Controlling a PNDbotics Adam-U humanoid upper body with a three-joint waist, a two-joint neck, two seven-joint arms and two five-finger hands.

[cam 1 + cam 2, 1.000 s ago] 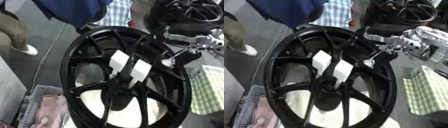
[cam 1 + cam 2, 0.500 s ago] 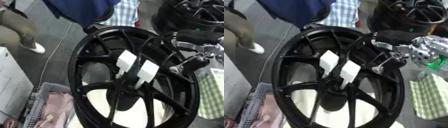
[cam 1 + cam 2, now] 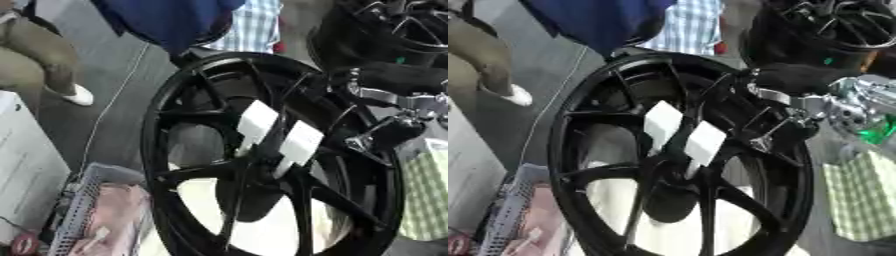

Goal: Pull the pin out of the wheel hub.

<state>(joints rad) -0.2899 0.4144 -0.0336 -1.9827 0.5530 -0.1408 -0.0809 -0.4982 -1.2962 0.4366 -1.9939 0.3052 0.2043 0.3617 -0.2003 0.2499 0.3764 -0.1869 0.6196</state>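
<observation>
1. At the lower left, a grey mesh basket (image 3: pixel 74 210) with pink contents is seen, cut off by the bottom edge. A white box (image 3: pixel 22 165) stands at the left edge beside it.
2. A large black wheel hub (image 3: pixel 271 155) fills the middle of both views. It lies flat, face up, with its long axis running from upper left to lower right. Its spokes meet at a centre just below the middle, and its lower rim is cut off by the bottom edge.
3. Two white blocks (image 3: pixel 278 134) are seen just above the centre of the wheel hub, side by side and tilted. They stand up on white stems. The pin itself cannot be made out in either view.
4. Behind the wheel hub, at the top, a person's dark blue garment (image 3: pixel 166 20) and a checked shirt (image 3: pixel 254 25) are seen. A trouser leg and a white shoe (image 3: pixel 74 95) show at the upper left, on the grey floor.
5. The right robot hand (image 3: pixel 785 127) comes in from the right and lies against the upper right rim of the wheel hub, over the spokes. Its black and silver parts are blurred, so whether its fingers are apart or together cannot be told.
6. A second black wheel (image 3: pixel 842 30) lies at the upper right, cut off by the edge. A green checked cloth (image 3: pixel 864 200) lies at the lower right, just beside the wheel hub.
7. The left robot hand is in neither view.
</observation>
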